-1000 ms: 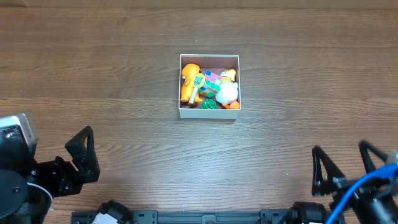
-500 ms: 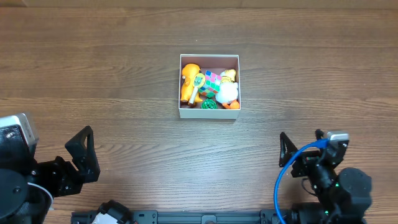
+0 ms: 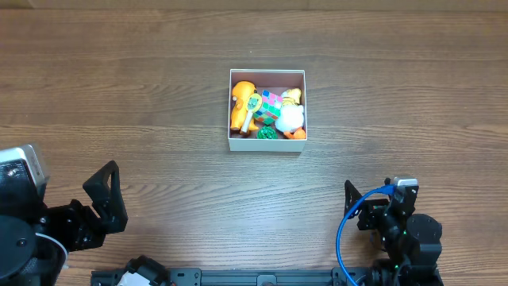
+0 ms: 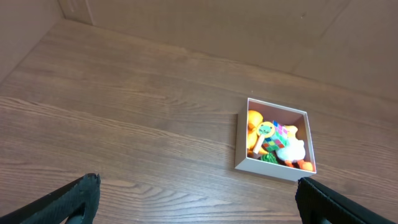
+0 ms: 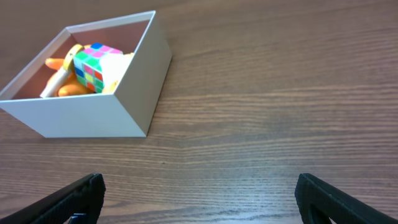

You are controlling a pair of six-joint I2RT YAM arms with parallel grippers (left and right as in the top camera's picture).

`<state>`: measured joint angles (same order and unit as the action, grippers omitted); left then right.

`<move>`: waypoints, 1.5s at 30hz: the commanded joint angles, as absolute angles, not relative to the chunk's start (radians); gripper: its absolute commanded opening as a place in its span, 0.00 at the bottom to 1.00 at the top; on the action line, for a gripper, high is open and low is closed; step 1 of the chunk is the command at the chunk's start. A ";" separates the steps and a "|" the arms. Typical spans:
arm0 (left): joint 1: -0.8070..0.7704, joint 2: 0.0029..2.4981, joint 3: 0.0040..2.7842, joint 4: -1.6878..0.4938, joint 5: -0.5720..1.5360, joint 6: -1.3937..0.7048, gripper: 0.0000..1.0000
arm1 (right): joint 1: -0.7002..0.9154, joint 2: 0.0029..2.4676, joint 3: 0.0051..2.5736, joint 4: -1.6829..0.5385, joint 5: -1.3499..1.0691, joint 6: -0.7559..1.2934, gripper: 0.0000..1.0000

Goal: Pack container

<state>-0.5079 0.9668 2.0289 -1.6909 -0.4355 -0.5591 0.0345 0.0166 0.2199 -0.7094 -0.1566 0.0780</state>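
Overhead, we see the container point(image 3: 267, 144), filled with toys point(image 3: 240, 107), mid-table; it lies well ahead and leftward of the right gripper point(image 5: 200, 180), nearer to it than to the left gripper point(image 4: 198, 182), both spread wide and empty

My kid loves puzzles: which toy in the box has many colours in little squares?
The cube in the middle of the container, between the orange toy and the white duck. Only it shows a grid of mixed colours.

Brown wood-grain table point(image 3: 143, 95), and the only thing sitting directly on it is the white container point(image 3: 267, 144), near the middle.
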 commanded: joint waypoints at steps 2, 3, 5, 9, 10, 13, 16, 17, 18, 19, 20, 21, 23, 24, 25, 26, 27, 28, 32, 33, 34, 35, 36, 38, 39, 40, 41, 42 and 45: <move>-0.503 0.968 2.029 -1.689 -0.452 -0.554 1.00 | 0.040 0.003 0.180 -0.697 -0.158 0.081 1.00; -0.503 0.968 2.029 -1.689 -0.452 -0.554 1.00 | 0.040 0.003 0.169 -0.697 -0.158 0.081 1.00; -0.503 0.968 2.029 -1.689 -0.452 -0.554 1.00 | 0.040 0.003 0.164 -0.701 -0.159 0.082 1.00; -0.503 0.968 2.029 -1.689 -0.452 -0.554 1.00 | 0.039 0.003 0.164 -0.701 -0.158 0.081 1.00; -0.503 0.968 2.029 -1.689 -0.452 -0.554 1.00 | 0.039 0.003 0.164 -0.701 -0.157 0.081 1.00; -0.503 0.968 2.029 -1.689 -0.452 -0.554 1.00 | 0.039 0.003 0.164 -0.701 -0.157 0.081 1.00; -0.503 0.968 2.029 -1.689 -0.452 -0.554 1.00 | 0.039 0.003 0.164 -0.701 -0.157 0.081 1.00; -0.503 0.968 2.029 -1.689 -0.452 -0.554 1.00 | 0.039 0.003 0.164 -0.701 -0.157 0.081 1.00; -0.503 0.968 2.029 -1.689 -0.452 -0.554 1.00 | 0.039 0.003 0.164 -0.701 -0.157 0.081 1.00; -0.503 0.968 2.029 -1.689 -0.452 -0.554 1.00 | 0.039 0.003 0.164 -0.701 -0.158 0.081 1.00; -0.503 0.968 2.029 -1.689 -0.452 -0.554 1.00 | 0.039 0.003 0.164 -0.701 -0.157 0.081 1.00; -0.503 0.968 2.029 -1.689 -0.452 -0.554 1.00 | 0.039 0.003 0.164 -0.701 -0.157 0.081 1.00; -0.503 0.968 2.029 -1.689 -0.452 -0.554 1.00 | 0.039 0.003 0.164 -0.701 -0.158 0.081 1.00; -0.503 0.968 2.029 -1.689 -0.452 -0.554 1.00 | 0.039 0.003 0.164 -0.701 -0.157 0.081 1.00; -0.503 0.968 2.029 -1.689 -0.452 -0.554 1.00 | 0.039 0.003 0.164 -0.701 -0.157 0.081 1.00; -0.503 0.968 2.029 -1.689 -0.452 -0.554 1.00 | 0.039 0.003 0.164 -0.701 -0.158 0.081 1.00; -0.503 0.968 2.029 -1.689 -0.452 -0.554 1.00 | 0.039 0.003 0.164 -0.701 -0.158 0.081 1.00; -0.503 0.968 2.029 -1.689 -0.452 -0.554 1.00 | 0.039 0.003 0.164 -0.701 -0.157 0.081 1.00; -0.502 0.969 2.029 -1.689 -0.452 -0.553 1.00 | 0.039 0.003 0.164 -0.701 -0.158 0.081 1.00; -0.496 0.968 2.029 -1.689 -0.452 -0.553 1.00 | 0.039 0.003 0.164 -0.701 -0.157 0.081 1.00; -0.477 0.968 2.029 -1.689 -0.456 -0.549 1.00 | 0.039 0.003 0.164 -0.701 -0.158 0.081 1.00; -0.434 0.966 2.029 -1.682 -0.477 -0.537 1.00 | 0.039 0.003 0.164 -0.701 -0.158 0.081 1.00; -0.399 0.966 2.028 -1.671 -0.495 -0.539 1.00 | 0.039 0.003 0.164 -0.701 -0.158 0.081 1.00; -0.268 0.957 2.008 -1.622 -0.490 -0.539 1.00 | 0.039 0.003 0.164 -0.701 -0.157 0.081 1.00; -0.205 0.945 1.988 -1.594 -0.471 -0.539 1.00 | 0.039 0.003 0.164 -0.701 -0.158 0.081 1.00; -0.130 0.926 1.948 -1.549 -0.436 -0.539 1.00 | 0.039 0.003 0.164 -0.701 -0.158 0.081 1.00; -0.093 0.910 1.917 -1.516 -0.417 -0.539 1.00 | 0.039 0.003 0.164 -0.701 -0.157 0.081 1.00; -0.047 0.876 1.851 -1.450 -0.390 -0.538 1.00 | 0.039 0.003 0.164 -0.701 -0.158 0.081 1.00; -0.019 0.772 1.633 -1.270 -0.349 -0.538 1.00 | 0.039 0.003 0.164 -0.701 -0.158 0.081 1.00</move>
<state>-0.0654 0.8791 1.8420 -1.4044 -0.4244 -0.5480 0.0341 0.0147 0.1829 -0.7040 -0.1566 0.0784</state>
